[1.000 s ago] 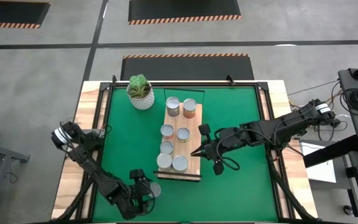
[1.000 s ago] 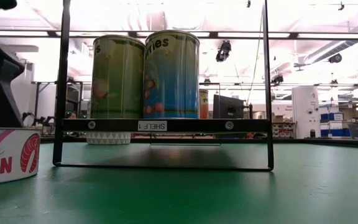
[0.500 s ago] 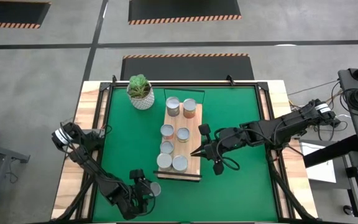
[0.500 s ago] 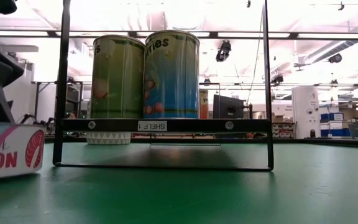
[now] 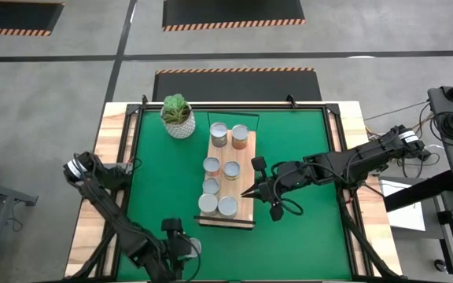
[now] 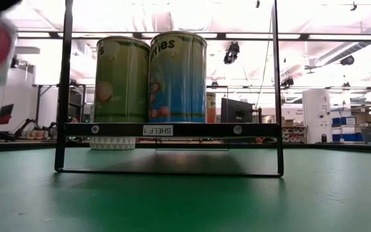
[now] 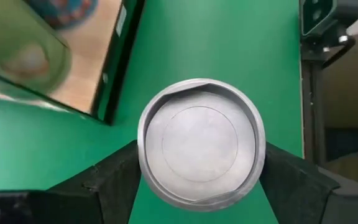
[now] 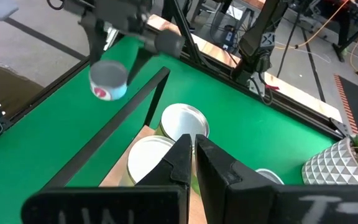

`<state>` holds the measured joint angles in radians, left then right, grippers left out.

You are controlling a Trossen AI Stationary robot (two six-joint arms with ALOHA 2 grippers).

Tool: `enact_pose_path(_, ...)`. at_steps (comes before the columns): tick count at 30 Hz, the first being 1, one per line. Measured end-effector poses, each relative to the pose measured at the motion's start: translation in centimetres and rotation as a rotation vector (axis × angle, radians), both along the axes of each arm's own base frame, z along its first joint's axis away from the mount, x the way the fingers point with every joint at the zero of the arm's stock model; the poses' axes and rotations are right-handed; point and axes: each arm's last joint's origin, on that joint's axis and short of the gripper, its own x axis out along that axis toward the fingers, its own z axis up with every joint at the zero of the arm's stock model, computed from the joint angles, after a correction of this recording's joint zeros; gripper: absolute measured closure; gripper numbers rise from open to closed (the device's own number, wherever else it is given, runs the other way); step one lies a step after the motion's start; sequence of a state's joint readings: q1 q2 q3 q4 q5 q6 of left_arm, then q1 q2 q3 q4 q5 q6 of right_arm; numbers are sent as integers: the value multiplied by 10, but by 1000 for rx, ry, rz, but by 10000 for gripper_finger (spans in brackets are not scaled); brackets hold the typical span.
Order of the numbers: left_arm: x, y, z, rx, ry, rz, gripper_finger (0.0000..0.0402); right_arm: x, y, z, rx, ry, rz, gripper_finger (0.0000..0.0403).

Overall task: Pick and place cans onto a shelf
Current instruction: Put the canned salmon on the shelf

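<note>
- Left gripper clamps a small silver-topped tin can, lifted off the green mat.
- Keep it level — clear the light-brown wooden shelf board edge first.
- Right gripper shut, empty, beside the board.

Seven cans on the shelf, plant pot just beside its far-left corner.

The left arm runs from its base at the table's left edge toward the near edge, where the left gripper points downward, its jaws spread wide and pressed against the two sides of a can held clear of the table. The right arm reaches in from the right edge, stretched high toward the middle. The right gripper has its jaws closed together, empty.
</note>
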<state>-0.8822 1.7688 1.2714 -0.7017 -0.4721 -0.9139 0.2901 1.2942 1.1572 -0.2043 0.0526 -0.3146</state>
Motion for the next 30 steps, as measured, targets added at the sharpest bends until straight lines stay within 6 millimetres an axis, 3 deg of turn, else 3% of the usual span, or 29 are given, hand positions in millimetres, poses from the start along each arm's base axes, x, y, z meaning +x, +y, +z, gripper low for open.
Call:
enact_pose_path(11,16,7,76,267,-40,-82,129,-9,-3,-1,-6,68,-7,392)
enact_pose_path(18,41,31,127,366,-84,-175,129,-22,-7,4,-2,111,-16,392)
enact_pose_path(23,63,57,143,471,-80,-249,129,-37,-11,3,20,205,-46,392)
enact_pose_path(30,101,109,139,511,-57,-235,129,-66,-20,4,55,300,-89,392)
